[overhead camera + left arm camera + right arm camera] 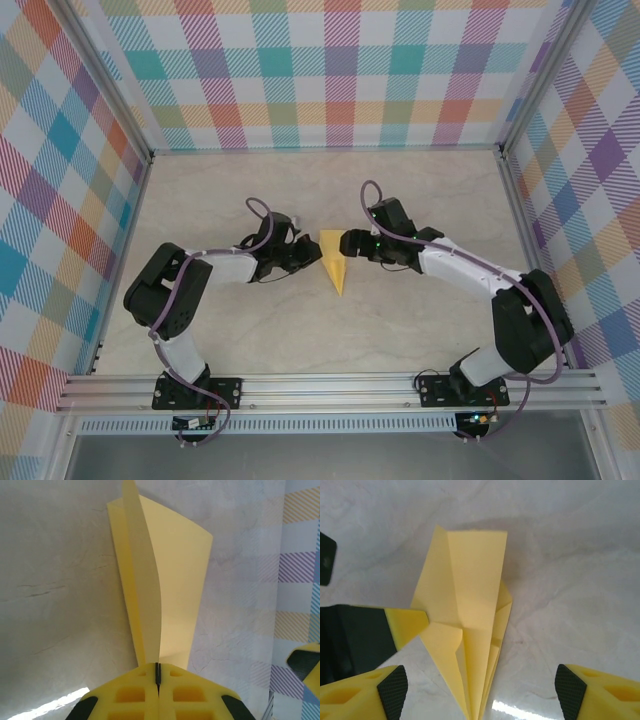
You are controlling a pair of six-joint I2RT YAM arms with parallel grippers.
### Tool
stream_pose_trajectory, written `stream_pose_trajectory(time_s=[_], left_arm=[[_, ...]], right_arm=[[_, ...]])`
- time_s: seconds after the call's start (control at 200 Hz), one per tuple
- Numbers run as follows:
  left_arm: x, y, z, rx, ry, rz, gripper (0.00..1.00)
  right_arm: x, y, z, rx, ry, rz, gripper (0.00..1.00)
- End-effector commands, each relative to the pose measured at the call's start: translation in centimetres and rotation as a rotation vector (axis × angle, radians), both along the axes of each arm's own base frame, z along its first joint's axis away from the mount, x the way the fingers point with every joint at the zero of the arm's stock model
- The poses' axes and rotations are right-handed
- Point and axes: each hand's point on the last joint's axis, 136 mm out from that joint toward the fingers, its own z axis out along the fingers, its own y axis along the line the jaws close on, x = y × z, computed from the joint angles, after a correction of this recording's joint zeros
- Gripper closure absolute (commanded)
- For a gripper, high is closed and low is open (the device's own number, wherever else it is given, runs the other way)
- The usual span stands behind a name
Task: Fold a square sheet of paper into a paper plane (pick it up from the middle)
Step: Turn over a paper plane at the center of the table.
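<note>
Nearest to us, we are seeing the two arm bases sitting on the rail (330, 385) at the table's near edge, with the left arm (170, 300) bending out to its side and back in, and the right arm (505, 300) doing the same opposite. Both are pointing toward the middle of the table (230, 200), where the plane (333, 262) is sitting between them, its sharp tip aiming back toward the rail and its wide end facing the far wall; we cannot tell whether it is resting on the table or hanging just above it. The left gripper (310, 257) is touching the plane from the left, and in its wrist view we are finding the jaws pressed together with a yellow fold clamped between them: it is gripping the plane, whose layers are fanning away from it, one flap standing on edge and curling. The right gripper (480, 692) is sitting on the other side with its jaws standing wide apart; the plane's folded layers are lying in the gap between its fingers (390, 692), touching neither, so it is holding nothing. In that wrist view we are also seeing a yellow tip of the left gripper touching the plane's left edge. Beyond the grippers the pale marbled table is running back to the checked wall (330, 70).
</note>
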Motion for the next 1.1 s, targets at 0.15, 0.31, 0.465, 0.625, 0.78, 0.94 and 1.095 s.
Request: stream_pose_trajectory(time_s=[0.15, 0.31, 0.465, 0.625, 0.78, 0.94, 1.095], left_arm=[[-0.6, 2.5, -1.0, -0.013, 0.008, 0.045, 1.0], [-1.0, 2.9, -1.3, -0.015, 0.01, 0.064, 1.0], [-1.1, 3.2, -1.6, -0.006, 0.018, 0.078, 1.0], [-1.4, 3.2, -1.8, 0.006, 0.027, 0.067, 1.0], [-1.3, 3.3, -2.0, 0.008, 0.027, 0.067, 1.0], [-1.5, 3.3, -2.2, 0.006, 0.033, 0.064, 1.0], [-1.6, 3.3, -2.1, 0.003, 0.03, 0.064, 1.0]], right_arm=[[-2.2, 4.1, -2.1, -0.079, 0.087, 0.084, 0.31], [-2.5, 5.7, -3.0, -0.188, 0.071, 0.126, 0.44], [-2.6, 6.2, -4.1, -0.224, 0.089, 0.144, 0.47], [-3.4, 7.5, -4.8, -0.228, 0.112, 0.217, 0.43], [-3.3, 7.7, -5.2, -0.242, 0.119, 0.219, 0.46], [-3.0, 7.6, -5.9, -0.273, 0.138, 0.202, 0.45], [-2.8, 7.6, -6.1, -0.283, 0.138, 0.196, 0.43]])
